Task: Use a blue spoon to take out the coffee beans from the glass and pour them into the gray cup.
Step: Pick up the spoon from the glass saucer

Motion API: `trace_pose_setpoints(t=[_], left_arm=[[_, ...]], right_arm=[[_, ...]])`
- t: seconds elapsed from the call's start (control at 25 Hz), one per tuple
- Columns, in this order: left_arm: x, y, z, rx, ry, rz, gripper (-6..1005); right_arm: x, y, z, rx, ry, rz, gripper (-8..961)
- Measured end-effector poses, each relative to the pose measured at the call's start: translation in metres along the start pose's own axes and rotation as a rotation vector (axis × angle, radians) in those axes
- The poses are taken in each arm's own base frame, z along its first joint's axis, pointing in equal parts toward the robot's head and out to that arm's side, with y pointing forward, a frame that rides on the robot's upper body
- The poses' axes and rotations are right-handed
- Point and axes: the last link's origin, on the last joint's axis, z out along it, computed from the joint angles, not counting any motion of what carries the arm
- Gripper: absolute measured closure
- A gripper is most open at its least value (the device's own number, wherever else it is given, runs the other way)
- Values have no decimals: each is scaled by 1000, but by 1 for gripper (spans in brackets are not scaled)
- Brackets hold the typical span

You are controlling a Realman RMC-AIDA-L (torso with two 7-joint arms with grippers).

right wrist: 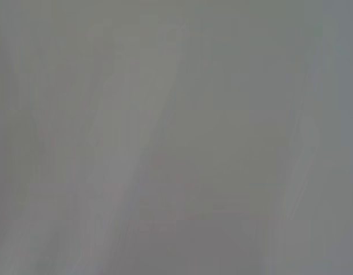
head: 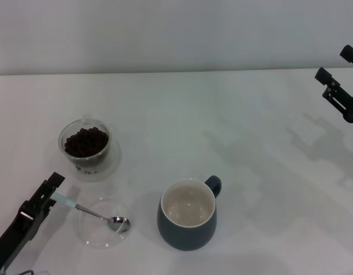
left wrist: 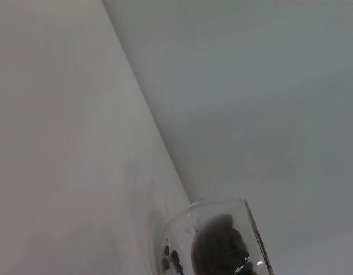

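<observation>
Spoon (head: 93, 213), pale-blue handle at left end effector (head: 52, 196), shiny bowl in flat glass dish (head: 102, 226).

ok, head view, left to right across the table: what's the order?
left end effector at the blue spoon handle → glass of coffee beans → gray cup → right end effector, parked far right.

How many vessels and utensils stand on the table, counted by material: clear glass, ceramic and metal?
Clear glass: 2, the small clear glass cup holding dark coffee beans and the shallow flat clear glass dish.
Ceramic: 1, the rounded dark grey mug, with nothing inside.
Metal: 1, the teaspoon with a pale blue handle, its bowl over the dish, its handle at the left pincer.
Total: 4.
</observation>
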Motion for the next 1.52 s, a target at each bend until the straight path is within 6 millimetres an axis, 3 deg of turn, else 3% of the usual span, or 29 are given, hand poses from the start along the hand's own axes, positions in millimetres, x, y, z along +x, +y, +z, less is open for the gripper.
trace_pose_setpoints(t=[0.4,0.64,0.76,0.96,1.52], left_arm=[[0,0,-1,-1,-13,14,199],[2,1,1,-9,-26,24,251],[3,0,2,1,-27,16,394],[6,-3,3,23,-30,6,432],[6,-4,10,33,-78,18,431]], right_arm=[[1,2,-4,4,5,5,343],[1,4,-11,15,-5,12,344],[0,5,-15,25,-12,17,344],[-1,7,-22,35,-21,22,344],[-2,8,-25,39,-29,25,345]])
